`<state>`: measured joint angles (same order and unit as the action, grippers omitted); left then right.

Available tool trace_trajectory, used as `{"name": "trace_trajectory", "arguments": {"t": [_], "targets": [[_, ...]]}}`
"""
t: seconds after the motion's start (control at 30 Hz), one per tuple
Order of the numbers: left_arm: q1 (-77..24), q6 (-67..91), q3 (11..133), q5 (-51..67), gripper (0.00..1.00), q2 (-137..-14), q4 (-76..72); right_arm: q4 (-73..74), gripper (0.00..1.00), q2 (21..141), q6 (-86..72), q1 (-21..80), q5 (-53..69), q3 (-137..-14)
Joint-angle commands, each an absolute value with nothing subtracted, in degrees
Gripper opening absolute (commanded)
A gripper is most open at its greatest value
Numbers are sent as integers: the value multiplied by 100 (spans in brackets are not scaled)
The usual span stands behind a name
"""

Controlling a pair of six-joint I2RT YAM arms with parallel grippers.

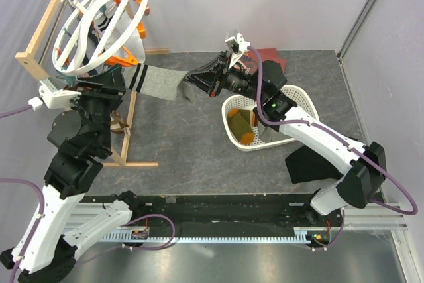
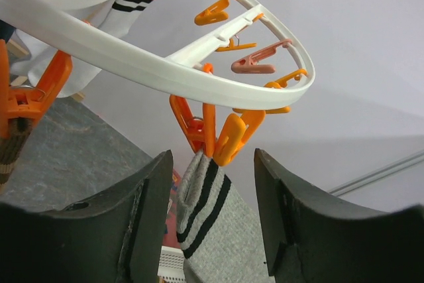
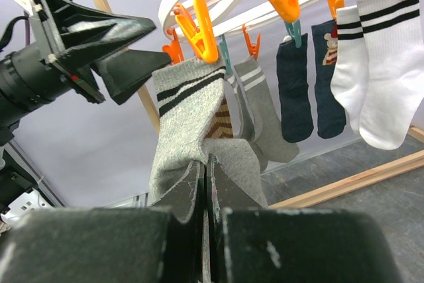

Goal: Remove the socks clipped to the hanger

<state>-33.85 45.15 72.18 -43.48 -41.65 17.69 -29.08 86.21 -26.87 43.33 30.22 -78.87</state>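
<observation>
One large white hanger [image 1: 79, 69] leans on the wooden rack [image 1: 40, 31] in the upper left of the overhead view. Several socks are still clipped under its ring, so you are somewhere in the middle of the job. To the right of centre sits the white basket [image 1: 298, 97], with a few pieces lying inside.

The step in hand is the grey sock [image 1: 159, 83] with black stripes. It is stretched flat from the hanger's lower edge across to the middle of the frame. Your right gripper [image 3: 205, 164] is clenched on its toe end and holds it taut.

Your left gripper [image 2: 212, 190] is parted and grips nothing. Its two pads stand either side of the sock's cuff, just below the orange clip [image 2: 222, 137] that pinches it at the centre of the left wrist view.

Next, I judge, you need the left fingers raised onto that clip's handles and squeezed, or a firm, steady pull from the right. Watch the ring: it may swing.
</observation>
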Motion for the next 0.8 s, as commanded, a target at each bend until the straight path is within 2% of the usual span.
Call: {"name": "trace_trajectory", "arguments": {"t": [0.0, 0.17, 0.4, 0.77], "targets": [[-3384, 4790, 7295, -4614, 59, -4359, 1714, -3182, 0, 8323, -2733, 4333, 3182, -7849], [-3384, 4913, 7268, -4887, 58, -4456, 1714, -3182, 0, 8306, -2751, 4333, 3164, -7866], [-3384, 4957, 7242, -5212, 49, -4421, 1679, -3191, 0, 8323, -2795, 4333, 3155, -7901], [-3392, 4395, 7207, -5300, 52, -4693, 1003, -3261, 0, 8350, -2856, 4342, 3173, -7770]]}}
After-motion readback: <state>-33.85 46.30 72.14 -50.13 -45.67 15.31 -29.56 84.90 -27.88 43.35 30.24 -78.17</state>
